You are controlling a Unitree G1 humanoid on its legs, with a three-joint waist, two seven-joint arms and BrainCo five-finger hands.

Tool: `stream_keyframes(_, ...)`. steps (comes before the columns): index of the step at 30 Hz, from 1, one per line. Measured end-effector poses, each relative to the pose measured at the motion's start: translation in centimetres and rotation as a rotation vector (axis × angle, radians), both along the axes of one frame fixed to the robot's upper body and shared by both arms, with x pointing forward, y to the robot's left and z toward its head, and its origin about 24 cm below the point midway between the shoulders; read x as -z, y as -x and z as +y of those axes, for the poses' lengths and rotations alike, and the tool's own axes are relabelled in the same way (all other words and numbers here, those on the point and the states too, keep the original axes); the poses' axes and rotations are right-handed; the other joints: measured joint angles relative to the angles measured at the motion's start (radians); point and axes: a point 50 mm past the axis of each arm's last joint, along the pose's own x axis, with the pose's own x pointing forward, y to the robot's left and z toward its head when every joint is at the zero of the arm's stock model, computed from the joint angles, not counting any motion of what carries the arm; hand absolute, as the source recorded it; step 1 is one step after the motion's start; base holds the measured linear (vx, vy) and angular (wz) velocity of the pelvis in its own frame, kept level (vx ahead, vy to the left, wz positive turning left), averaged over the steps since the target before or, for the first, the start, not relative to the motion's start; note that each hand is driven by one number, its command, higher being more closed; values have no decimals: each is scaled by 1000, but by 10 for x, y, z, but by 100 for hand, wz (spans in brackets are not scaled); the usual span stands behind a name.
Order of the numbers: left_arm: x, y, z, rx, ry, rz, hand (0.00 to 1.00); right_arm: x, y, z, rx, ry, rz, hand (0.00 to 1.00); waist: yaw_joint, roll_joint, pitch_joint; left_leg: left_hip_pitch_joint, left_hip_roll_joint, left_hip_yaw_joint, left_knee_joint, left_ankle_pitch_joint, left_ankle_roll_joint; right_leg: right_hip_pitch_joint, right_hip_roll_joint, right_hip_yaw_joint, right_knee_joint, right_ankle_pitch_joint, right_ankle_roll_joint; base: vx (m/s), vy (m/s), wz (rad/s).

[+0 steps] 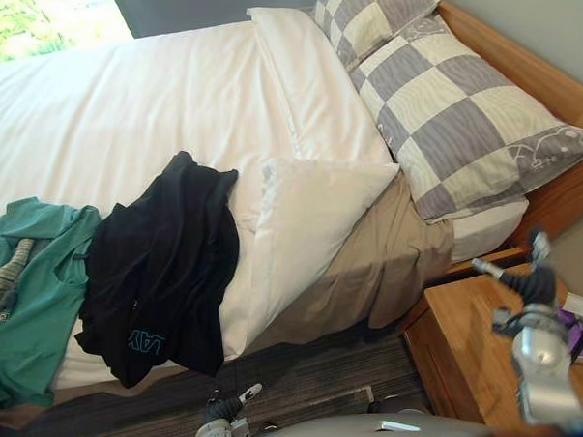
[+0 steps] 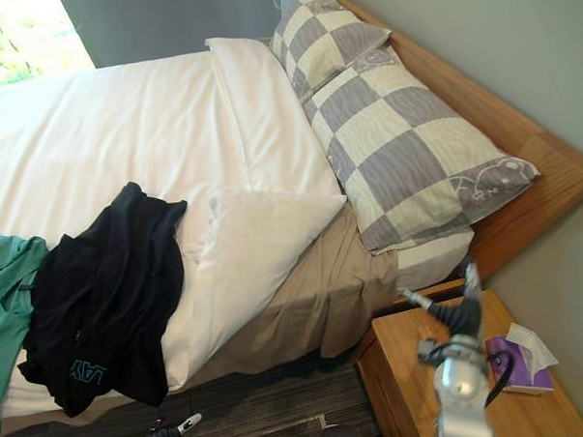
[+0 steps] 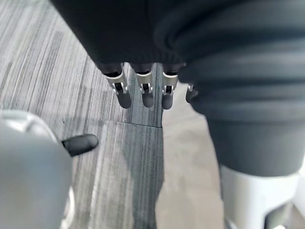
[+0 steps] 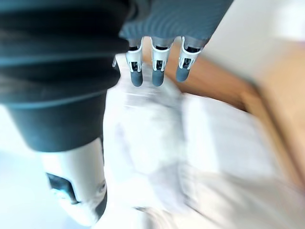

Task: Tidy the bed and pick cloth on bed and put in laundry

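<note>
Beside a wooden nightstand (image 1: pixel 466 341), the white bed (image 1: pixel 122 100) bears a black cloth (image 1: pixel 158 273)

The two head eyes look down from above the near edge of the bed (image 1: pixel 122 100), set slightly apart — both take in the same checked pillows (image 1: pixel 462 124) and wooden nightstand (image 2: pixel 405 378), shifted sideways between them. The left wrist camera looks from very close along the left hand (image 3: pixel 143 93) down at grey carpet (image 3: pixel 47 57); the right wrist camera looks along the right hand (image 4: pixel 157 74) toward the bed.
</note>
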Motion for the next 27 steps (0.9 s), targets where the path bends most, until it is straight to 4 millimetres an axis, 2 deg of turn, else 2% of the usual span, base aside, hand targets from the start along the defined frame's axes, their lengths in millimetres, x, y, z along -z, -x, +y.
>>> stream_keyframes(3, 0, 10, 7, 37, -26, 33, 0, -38, -34, 12, -113, 143, -106, 0, 0, 10, 2, -21, -3, -31, 0, 8, 8, -4, -1, -18, -5, 8, 1, 27, -20, 23)
stream_keyframes(5, -1, 8, 9, 69, -38, 35, 0, -64, -55, 26, -190, 209, -183, 0, 8, 16, 22, -36, -5, -53, 4, 11, 12, -7, -8, -27, -5, 10, -2, 5, 1, 24)
stream_keyframes(6, -1, 7, 10, 77, -41, 34, 0, -71, -61, 30, -209, 229, -202, 0, 10, 16, 31, -45, -6, -60, 14, 11, 12, -10, -13, -29, -2, 10, -2, -43, 4, 19)
stream_keyframes(7, -2, 1, 12, 81, -48, 21, 0, -92, -80, 45, -267, 292, -252, 0, 16, 9, 53, -91, -9, -68, 59, 6, 21, -44, -22, -32, 24, 10, -2, -79, -17, 16)
stream_keyframes(8, -3, -2, 13, 84, -51, 13, 0, -101, -86, 50, -287, 311, -277, 0, 18, 6, 67, -110, -9, -73, 76, 1, 27, -58, -26, -32, 32, 10, -2, -123, -37, 23)
stream_keyframes(10, -7, -17, 19, 96, -69, -20, 0, -138, -108, 70, -352, 387, -360, 0, 21, 7, 125, -176, -7, -102, 127, -10, 41, -101, -37, -43, 59, 11, -3, -135, -20, 28)
stream_keyframes(12, -10, -23, 22, 102, -82, -32, 0, -157, -117, 81, -375, 444, -399, 0, 23, 9, 150, -209, -6, -117, 150, -18, 44, -122, -41, -51, 71, 12, -4, -102, 14, 20)
stream_keyframes(14, -14, -34, 27, 137, -106, -54, 0, -183, -126, 92, -392, 521, -449, 0, 41, 12, 177, -269, -3, -124, 181, -22, 50, -168, -43, -49, 75, 29, -5, -127, 40, 5)
stream_keyframes(18, -22, -52, 35, 118, -119, -125, 0, -212, -133, 97, -383, 571, -499, 0, 52, 21, 223, -344, -5, -144, 215, -23, 63, -216, -50, -54, 68, 53, -2, -63, 49, 10)
stream_keyframes(22, -28, -60, 43, 107, -135, -156, 0, -219, -138, 101, -386, 591, -495, 0, 53, 31, 256, -398, -15, -166, 228, -18, 74, -249, -58, -61, 67, 60, 1, -15, 52, 18)
stream_keyframes(25, -36, -73, 50, 109, -157, -208, 0, -223, -149, 102, -379, 609, -463, 0, 61, 38, 304, -428, -14, -178, 249, -17, 76, -270, -62, -67, 81, 62, 1, -5, 22, 11)
stream_keyframes(27, -44, -88, 51, 131, -172, -256, 0, -229, -158, 101, -364, 633, -428, 0, 71, 58, 322, -486, -14, -194, 285, -19, 78, -323, -70, -64, 118, 62, 1, -22, 17, 13)
